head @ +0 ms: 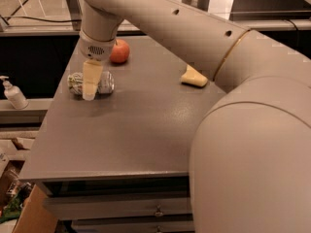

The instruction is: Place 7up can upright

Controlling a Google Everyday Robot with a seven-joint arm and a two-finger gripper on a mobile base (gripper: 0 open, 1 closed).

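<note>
The 7up can (103,83) lies on its side at the left edge of the grey table (141,125), its silver end facing right and its green and white body to the left. My gripper (90,92) hangs down at a slant from the arm, right over the middle of the can. One pale finger (91,79) shows in front of the can and covers its centre. The other finger is hidden behind it.
A red apple (119,51) sits just behind the can. A yellow sponge (194,77) lies at the right, partly behind my arm. A soap dispenser bottle (13,93) stands on a ledge left of the table. The arm fills the right side.
</note>
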